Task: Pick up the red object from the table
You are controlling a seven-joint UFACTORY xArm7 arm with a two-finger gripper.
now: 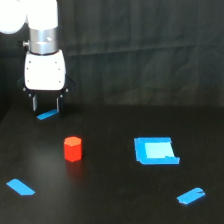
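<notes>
My gripper hangs over the far part of the table, its two short fingers spread with a plain gap between them and nothing held. I judge this to be the approach step: no contact with the block has been made. The block stands upright on the table, nearer the camera than my fingertips and a little toward the exterior view's right of them, clearly apart from me. The next move calls for carrying the gripper across until the gap sits over the block, then descending so a finger passes down each side before closing; the block looks narrower than my opening, so it should fit. Just below and behind my fingertips lies a blue strip, flat and no obstacle. Farther off are a blue patch well toward the exterior view's right, and two more strips, one and another, near the front edge. Nothing stands between me and the block.
</notes>
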